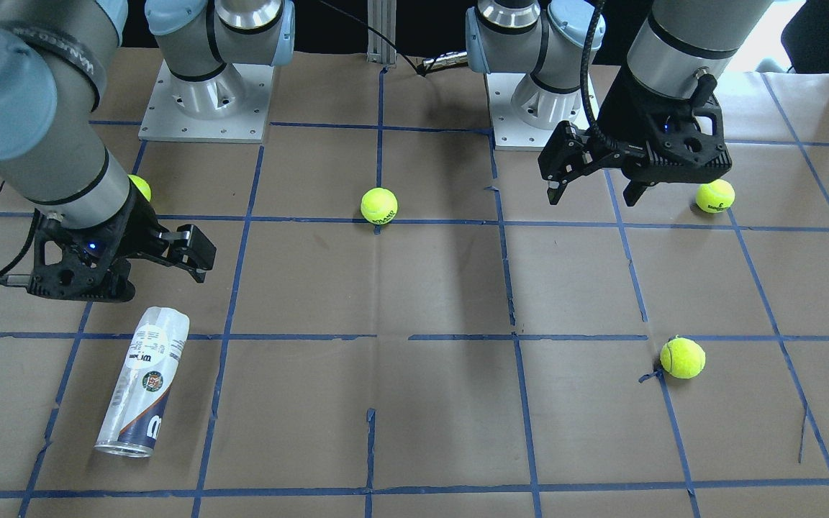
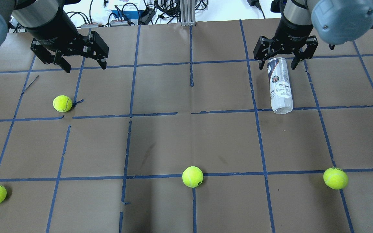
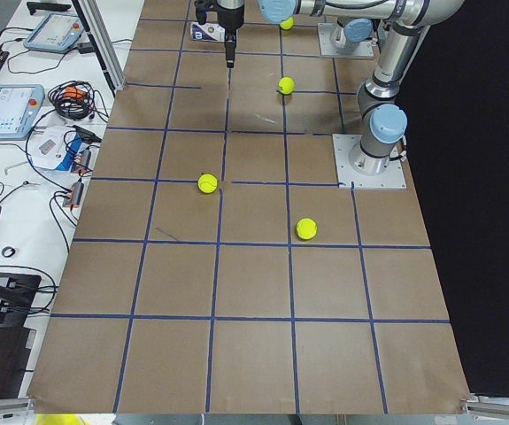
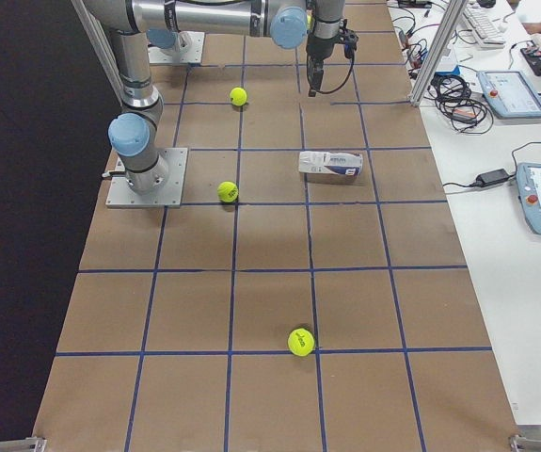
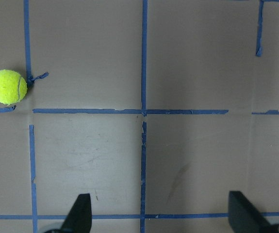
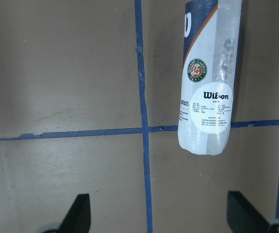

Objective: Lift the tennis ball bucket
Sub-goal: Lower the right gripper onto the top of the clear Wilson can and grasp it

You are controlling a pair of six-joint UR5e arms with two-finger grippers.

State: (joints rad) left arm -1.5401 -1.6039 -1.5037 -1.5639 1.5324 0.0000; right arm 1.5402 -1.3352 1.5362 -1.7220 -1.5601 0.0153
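- The tennis ball bucket (image 1: pixel 142 381) is laid flat at the table's (image 2: pixel 351 142) right, rim pointed away from the robot.
- Blue tape (image 2: pixel 191 113) is gridded over brown paper (image 2: pixel 160 145).
- Right tool (image 2: pixel 277 63), left tool (image 2: pixel 85 68) — both are held with jaws spread.

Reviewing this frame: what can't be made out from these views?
- Right wrist view: the rim end of the tennis ball bucket is cut off by the top edge.
- Front-facing view: one tennis ball is mostly hidden behind the right arm.
- Exterior left view: the bucket is too far and small to read its label.
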